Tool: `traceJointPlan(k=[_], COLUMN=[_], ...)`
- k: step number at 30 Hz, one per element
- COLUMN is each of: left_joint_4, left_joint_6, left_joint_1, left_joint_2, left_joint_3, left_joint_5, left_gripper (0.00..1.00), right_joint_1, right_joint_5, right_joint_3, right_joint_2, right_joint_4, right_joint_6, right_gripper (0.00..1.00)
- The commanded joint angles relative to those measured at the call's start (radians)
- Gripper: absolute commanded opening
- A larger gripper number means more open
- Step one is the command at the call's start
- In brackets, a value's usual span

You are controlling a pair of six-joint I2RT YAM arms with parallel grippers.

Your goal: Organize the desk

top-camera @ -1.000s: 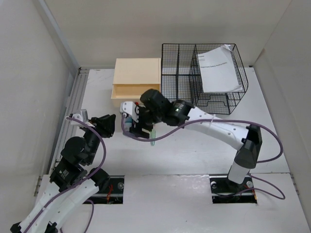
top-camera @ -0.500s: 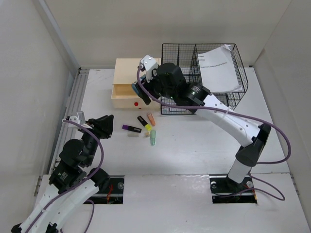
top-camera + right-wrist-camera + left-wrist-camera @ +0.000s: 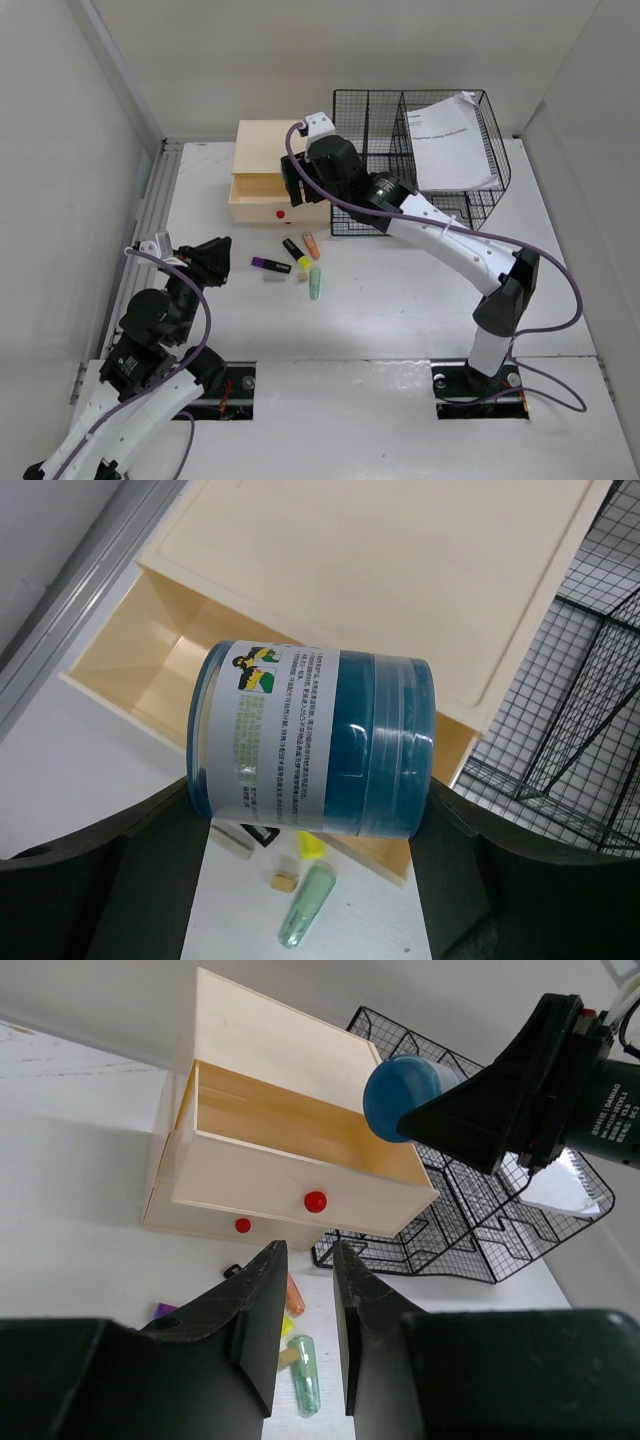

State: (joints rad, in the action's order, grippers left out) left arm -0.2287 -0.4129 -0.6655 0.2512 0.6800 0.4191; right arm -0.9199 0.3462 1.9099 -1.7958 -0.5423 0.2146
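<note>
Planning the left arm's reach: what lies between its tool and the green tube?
Top view: a purple marker, a pale block and a small tan cube.

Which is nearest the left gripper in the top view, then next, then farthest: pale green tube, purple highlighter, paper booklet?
1. purple highlighter, just right of the left gripper.
2. pale green tube, farther right.
3. paper booklet, far right, in the wire rack.

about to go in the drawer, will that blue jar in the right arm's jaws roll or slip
The blue jar looks rigid: the jaws span it and its wall shows no dent. Its glossy wrap probably makes it slippery. It lies on its side over the open drawer, so it would likely roll if released that way.
</note>
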Motion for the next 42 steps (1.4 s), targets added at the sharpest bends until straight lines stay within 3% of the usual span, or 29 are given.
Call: traceJointPlan(k=[1, 9, 12, 20, 26, 29, 31, 32, 33, 34, 36, 37, 38, 40, 41, 42], left_joint_4=[0.038, 0.038, 0.038, 0.038, 0.038, 0.038, 0.038, 0.038, 0.038, 0.038, 0.038, 0.038, 0.038, 0.038, 0.038, 0.038], left_joint_6=[-0.004, -0.004, -0.004, -0.004, -0.004, -0.004, -0.004, -0.004, -0.004, -0.004, -0.004, -0.004, -0.004, -0.004, -0.004, -0.004], left_joint_1=[0.003, 0.003, 0.003, 0.003, 0.003, 0.003, 0.003, 0.003, 0.003, 0.003, 0.003, 0.003, 0.003, 0.003, 0.003, 0.003], left_joint_2=[-0.015, -0.015, -0.015, -0.015, -0.015, -0.015, -0.015, -0.015, -0.015, -0.015, -0.015, -0.015, -0.015, -0.015, -0.015, -0.015], left_joint_3=[-0.002, -0.002, -0.002, -0.002, -0.002, -0.002, -0.002, -0.002, -0.002, -0.002, -0.002, -0.002, -0.002, -0.002, -0.002, -0.002], left_joint_5=[0.006, 0.006, 0.006, 0.006, 0.006, 0.006, 0.006, 0.006, 0.006, 0.006, 0.006, 0.006, 0.006, 0.006, 0.006, 0.006], left_gripper=[0.22, 0.21, 0.21, 0.21, 0.21, 0.21, 0.21, 0.21, 0.21, 0.21, 0.21, 0.21, 0.21, 0.21, 0.21, 0.21], right_joint_1=[-0.011, -0.011, -0.011, -0.011, -0.011, -0.011, -0.011, -0.011, -0.011, 0.009, 0.033, 0.045, 0.046, 0.061, 0.094, 0.110], right_joint_5=[0.062, 0.065, 0.065, 0.056, 0.056, 0.047, 0.022, -0.004, -0.066, -0.331, -0.592, -0.778, -0.800, -0.907, -1.031, -1.052], right_joint_3=[-0.024, -0.072, -0.072, -0.072, -0.054, -0.054, -0.054, -0.072, -0.090, -0.109, -0.164, -0.164, -0.151, -0.039, -0.038, -0.049], right_joint_2=[0.033, 0.042, 0.032, 0.023, 0.032, 0.032, 0.041, 0.059, 0.093, 0.114, 0.148, 0.148, 0.139, 0.066, 0.055, 0.046], right_joint_4=[0.076, 0.065, 0.065, 0.104, 0.113, 0.113, 0.113, 0.139, 0.159, 0.177, 0.225, 0.225, 0.208, 0.018, 0.018, 0.018], right_joint_6=[0.069, 0.078, 0.078, 0.014, -0.004, -0.004, -0.014, -0.050, -0.098, -0.168, -0.310, -0.345, -0.356, -0.530, -0.531, -0.531], right_gripper=[0.00, 0.07, 0.18, 0.78, 0.91, 0.92, 0.84, 0.73, 0.58, 0.24, 0.00, 0.00, 0.00, 0.00, 0.00, 0.00])
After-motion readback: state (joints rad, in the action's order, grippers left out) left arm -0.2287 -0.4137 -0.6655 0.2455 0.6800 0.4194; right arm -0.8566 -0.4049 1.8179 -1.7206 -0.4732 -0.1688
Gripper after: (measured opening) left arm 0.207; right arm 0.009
